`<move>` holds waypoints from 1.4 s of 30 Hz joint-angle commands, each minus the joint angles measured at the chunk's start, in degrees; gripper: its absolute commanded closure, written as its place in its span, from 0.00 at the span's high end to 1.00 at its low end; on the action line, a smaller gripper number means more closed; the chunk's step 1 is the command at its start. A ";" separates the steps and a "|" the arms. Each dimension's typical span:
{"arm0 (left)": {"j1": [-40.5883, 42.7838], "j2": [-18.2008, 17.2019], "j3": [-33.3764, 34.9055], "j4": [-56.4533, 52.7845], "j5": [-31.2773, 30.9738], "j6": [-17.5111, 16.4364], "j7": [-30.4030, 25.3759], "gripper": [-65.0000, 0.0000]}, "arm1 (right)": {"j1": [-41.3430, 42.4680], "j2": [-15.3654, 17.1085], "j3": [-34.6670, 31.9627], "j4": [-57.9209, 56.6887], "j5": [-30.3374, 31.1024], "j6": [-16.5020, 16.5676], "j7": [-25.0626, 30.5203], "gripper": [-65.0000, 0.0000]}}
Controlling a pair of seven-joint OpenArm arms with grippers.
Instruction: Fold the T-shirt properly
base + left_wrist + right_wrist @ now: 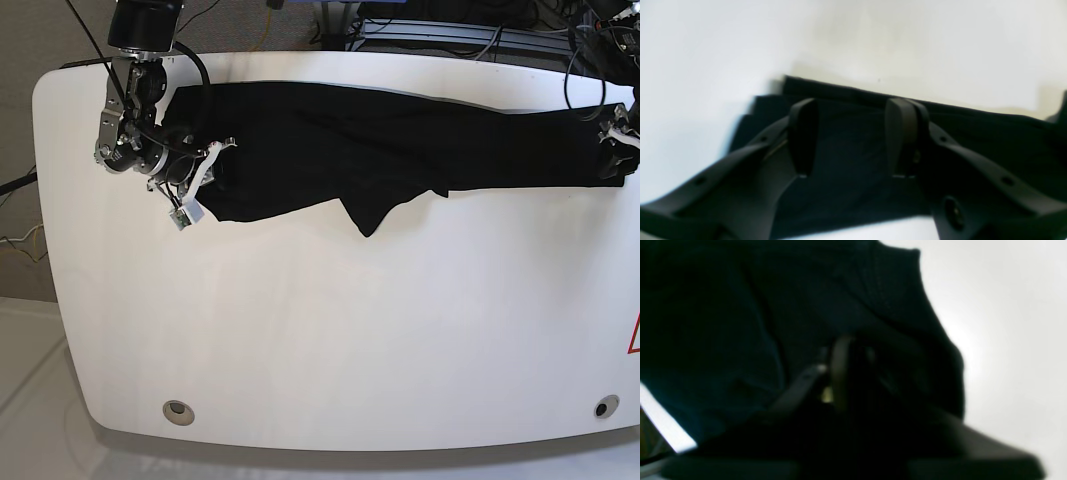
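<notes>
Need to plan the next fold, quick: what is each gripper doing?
Left gripper: open, above the T-shirt, holding nothing.
Right gripper: barely open, above the T-shirt; whether it holds cloth cannot be told.

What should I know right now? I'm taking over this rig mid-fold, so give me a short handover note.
Left gripper: open, fingers apart over the T-shirt, nothing held.
Right gripper: raised over the cloth at the shirt's other end; the dark, blurred view does not show whether it grips.
T-shirt: stretched in a long band across the far side of the white table, one corner hanging toward the middle.
Done: shirt folded lengthwise into a strip.
Left: tuck the loose corner, fold the strip crosswise into a compact stack.
</notes>
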 commanded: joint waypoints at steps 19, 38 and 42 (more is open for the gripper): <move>-2.50 -2.58 4.47 1.66 -7.44 -0.30 6.71 0.46 | 1.44 -0.53 2.09 4.11 0.26 -0.68 7.25 0.77; 1.95 -2.82 3.55 2.97 -6.99 -0.30 4.17 0.61 | 3.46 -3.84 7.42 17.27 4.02 -1.71 -2.53 0.78; 3.15 -2.58 2.84 3.08 -6.52 -0.30 4.19 0.60 | 3.74 -4.16 5.67 17.03 6.49 -1.26 -3.93 0.79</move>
